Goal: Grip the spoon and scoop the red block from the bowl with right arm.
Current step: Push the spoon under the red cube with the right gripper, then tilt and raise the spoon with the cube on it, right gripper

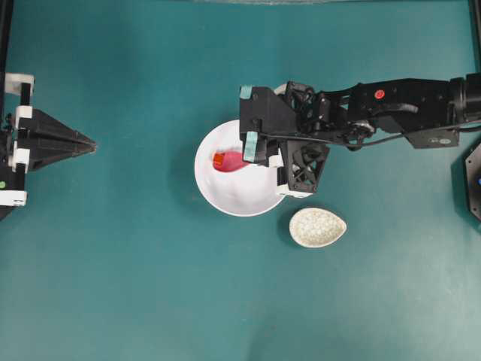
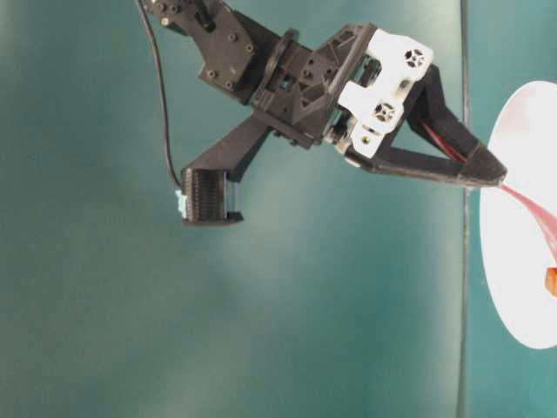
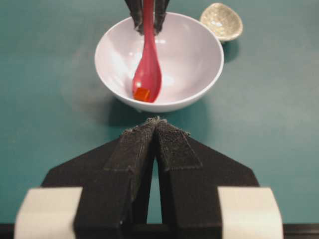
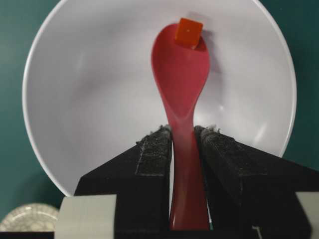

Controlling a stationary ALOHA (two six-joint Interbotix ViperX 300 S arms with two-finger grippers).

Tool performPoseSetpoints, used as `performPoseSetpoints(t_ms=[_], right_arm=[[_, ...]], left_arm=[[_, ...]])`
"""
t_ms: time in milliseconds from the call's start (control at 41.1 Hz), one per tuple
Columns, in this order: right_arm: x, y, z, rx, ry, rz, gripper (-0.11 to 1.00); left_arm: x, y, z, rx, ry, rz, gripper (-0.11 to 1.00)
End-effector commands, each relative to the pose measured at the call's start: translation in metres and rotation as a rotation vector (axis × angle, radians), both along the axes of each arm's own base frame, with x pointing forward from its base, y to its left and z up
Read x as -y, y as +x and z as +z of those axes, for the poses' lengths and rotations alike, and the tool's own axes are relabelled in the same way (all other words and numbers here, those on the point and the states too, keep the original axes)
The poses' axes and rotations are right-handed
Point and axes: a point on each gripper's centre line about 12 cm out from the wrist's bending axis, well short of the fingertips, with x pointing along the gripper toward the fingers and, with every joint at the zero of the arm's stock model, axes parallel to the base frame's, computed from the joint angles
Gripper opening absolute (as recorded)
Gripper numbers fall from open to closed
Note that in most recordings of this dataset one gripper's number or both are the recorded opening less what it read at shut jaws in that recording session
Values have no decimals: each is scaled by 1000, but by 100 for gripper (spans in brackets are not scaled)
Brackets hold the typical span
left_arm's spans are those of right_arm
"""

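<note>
The white bowl (image 1: 248, 197) sits mid-table. My right gripper (image 4: 183, 130) is shut on the handle of the pink spoon (image 4: 180, 74), whose scoop reaches down into the bowl (image 4: 89, 89). The small red block (image 4: 188, 32) rests at the far tip of the scoop; from overhead the red block (image 1: 219, 159) lies at the spoon's (image 1: 231, 161) left end. In the left wrist view the block (image 3: 142, 94) sits in the scoop of the spoon (image 3: 148, 69) inside the bowl (image 3: 189, 55). My left gripper (image 3: 157, 121) is shut and empty, pointing at the bowl from the table's left side (image 1: 92, 141).
A speckled beige oval dish (image 1: 317, 227) lies just right of and below the bowl. The right arm (image 1: 391, 109) stretches in from the right edge. A black fixture (image 1: 473, 177) stands at the right border.
</note>
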Motion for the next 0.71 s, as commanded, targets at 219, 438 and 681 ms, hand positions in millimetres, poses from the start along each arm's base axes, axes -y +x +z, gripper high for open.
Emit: performPoseSetpoints(t_ms=[219,438,681], right_arm=[[-1,1,15,56,-2,-5,24],[-1,-5,14,52,-4,-4,24],[-6,-13,17,96,-11,-2,24]], left_arm=[[0,2,4,9,6,0,0],[0,2,4,10,6,0,0],[0,2,4,10,6,0,0]])
